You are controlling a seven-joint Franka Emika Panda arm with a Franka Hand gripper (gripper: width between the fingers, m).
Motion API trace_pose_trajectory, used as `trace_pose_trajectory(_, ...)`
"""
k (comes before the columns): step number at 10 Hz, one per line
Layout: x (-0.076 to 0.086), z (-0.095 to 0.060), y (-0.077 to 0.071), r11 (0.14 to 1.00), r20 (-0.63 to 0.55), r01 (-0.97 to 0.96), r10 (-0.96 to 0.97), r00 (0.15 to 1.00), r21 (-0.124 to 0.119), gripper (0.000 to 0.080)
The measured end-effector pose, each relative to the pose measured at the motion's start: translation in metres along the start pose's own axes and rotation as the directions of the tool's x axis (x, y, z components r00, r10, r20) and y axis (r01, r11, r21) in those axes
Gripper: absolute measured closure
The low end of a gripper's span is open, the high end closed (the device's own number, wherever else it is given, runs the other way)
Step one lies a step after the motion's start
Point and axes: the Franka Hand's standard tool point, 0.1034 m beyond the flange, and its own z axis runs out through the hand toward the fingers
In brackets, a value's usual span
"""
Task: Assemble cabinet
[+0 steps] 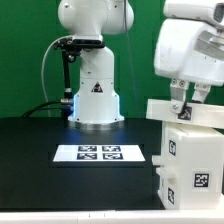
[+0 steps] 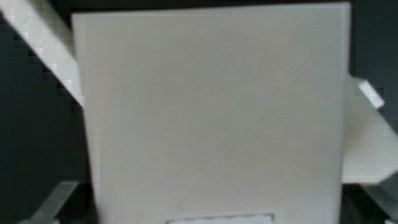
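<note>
Exterior view, left to right. Black worktop (image 1: 40, 150) against a green backdrop. Arm base (image 1: 95, 95) stands at the worktop's far edge, near the middle, with a black cable running off toward the exterior view's left. In front of the base, the marker board (image 1: 100, 153) lies flat on the worktop, four tags visible on it.

Toward the worktop's right edge, near the front right corner: cabinet (image 1: 192, 160), a tall white box standing upright, tags on its side faces. A flat white panel (image 1: 185, 111) lies across its top, overhanging slightly toward the exterior view's left. The cabinet's foot is seen at the frame's lower right.

Hand (image 1: 188, 98) comes down from the arm's large white upper link onto the panel. The fingers reach the panel's surface; they are apart, gripping the panel.

Wrist view: panel (image 2: 214, 110) fills most of the frame, pale and blurred, dark worktop around it. Fingertips show at the lower left and lower right corners here.
</note>
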Motion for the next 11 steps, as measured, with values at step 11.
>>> trace_pose_trajectory(11, -0.006, 0.004, 0.01, 0.403, 0.148, -0.912, 0.9, 0.409, 0.072, 0.0242)
